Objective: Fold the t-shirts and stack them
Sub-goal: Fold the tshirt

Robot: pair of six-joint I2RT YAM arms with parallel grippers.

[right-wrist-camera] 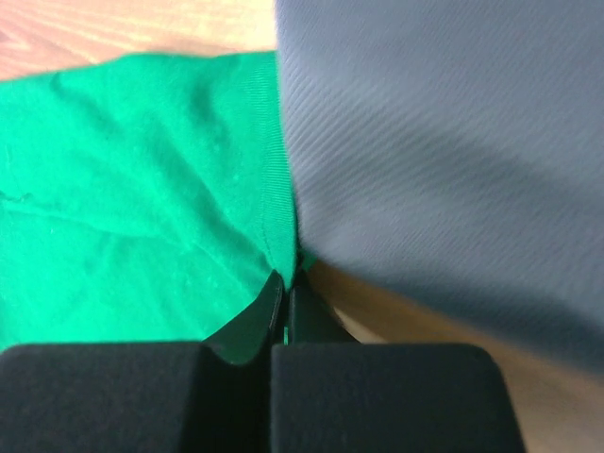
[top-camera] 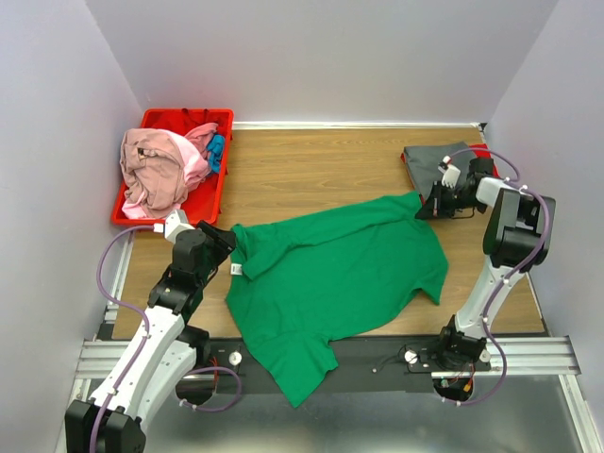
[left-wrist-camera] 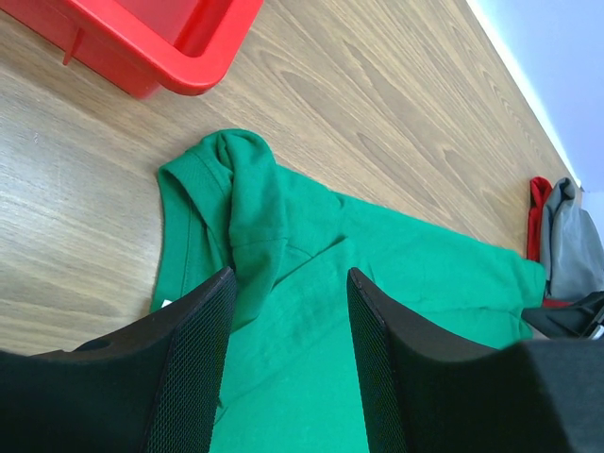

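Observation:
The bright green t-shirt (top-camera: 330, 283) lies spread over the table's middle, its lower part hanging over the near edge. My right gripper (top-camera: 424, 209) is shut on the green shirt's far right corner (right-wrist-camera: 274, 226), right next to the folded dark grey t-shirt (top-camera: 436, 160), which fills the upper right of the right wrist view (right-wrist-camera: 444, 142). My left gripper (top-camera: 229, 239) is open over the shirt's bunched left end (left-wrist-camera: 245, 198), its fingers (left-wrist-camera: 193, 359) on either side of green cloth, holding nothing. Pink and blue t-shirts (top-camera: 160, 165) lie heaped in the red bin.
The red plastic bin (top-camera: 212, 118) stands at the far left corner; its corner shows in the left wrist view (left-wrist-camera: 179, 57). Something red (left-wrist-camera: 538, 212) lies under the grey shirt. Grey walls enclose the table on three sides. A metal rail (top-camera: 547, 354) runs along the near edge.

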